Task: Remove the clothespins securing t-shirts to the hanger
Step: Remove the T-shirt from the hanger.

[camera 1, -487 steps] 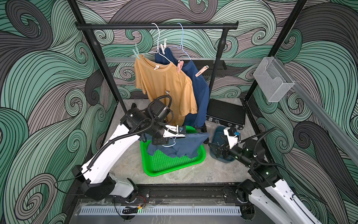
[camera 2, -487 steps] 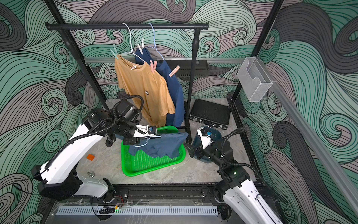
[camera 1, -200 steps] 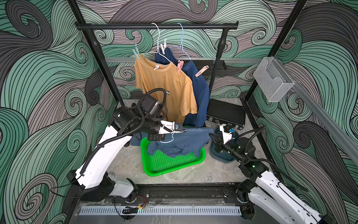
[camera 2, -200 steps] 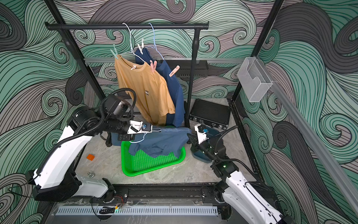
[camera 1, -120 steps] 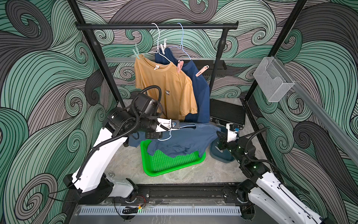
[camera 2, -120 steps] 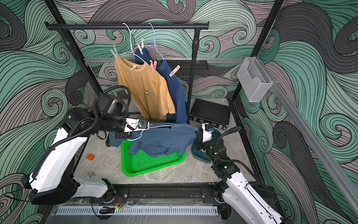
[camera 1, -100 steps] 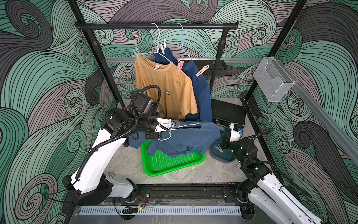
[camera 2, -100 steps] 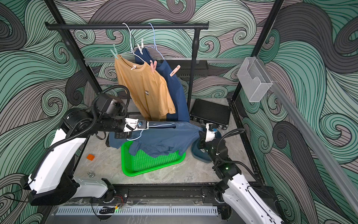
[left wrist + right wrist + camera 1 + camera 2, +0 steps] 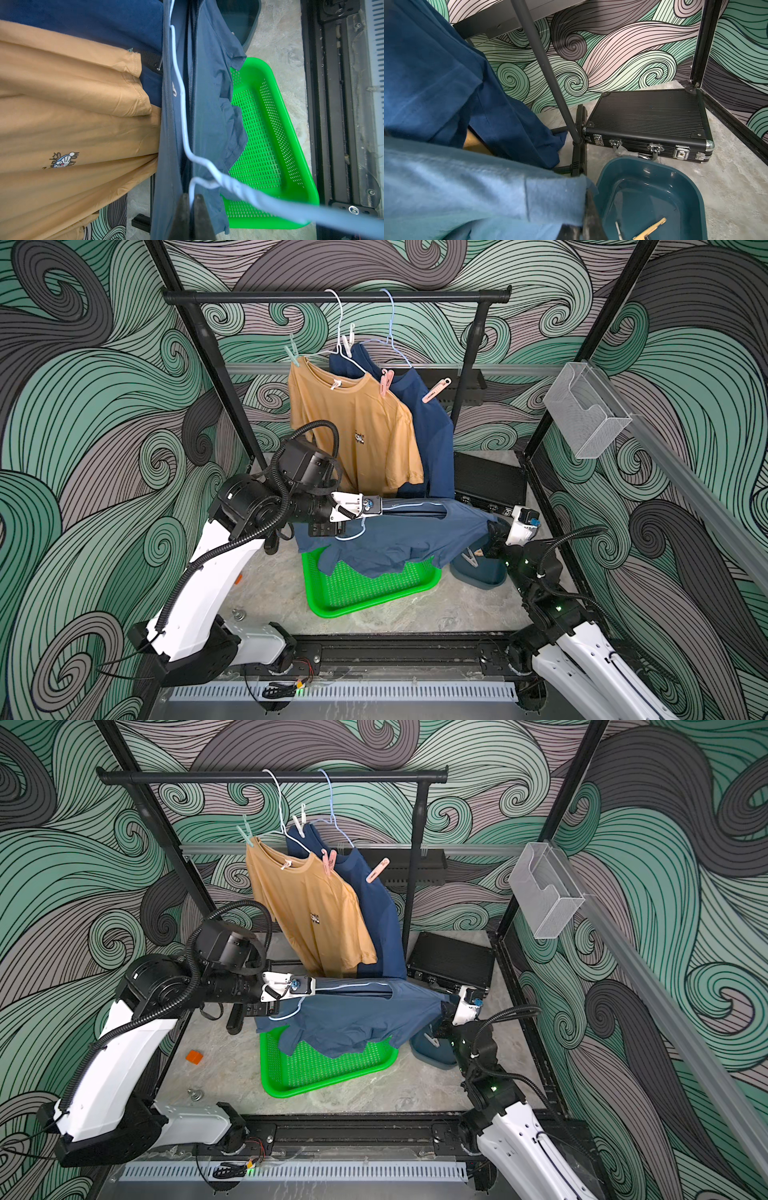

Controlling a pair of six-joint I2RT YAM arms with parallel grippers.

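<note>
Blue t-shirt (image 9: 399,531) being held taut over green tray (image 9: 374,605): hanger wire (image 9: 182,116) being pinched by left claw (image 9: 378,506), fabric edge being gripped by right claw (image 9: 491,529). Clothespins (image 9: 386,383) being carried on hung tees (image 9: 357,418); bare table (image 9: 415,616) before tray.

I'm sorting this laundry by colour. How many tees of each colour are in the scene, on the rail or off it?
mustard tee: 1
navy tee: 1
blue tee: 1
Total: 3
</note>
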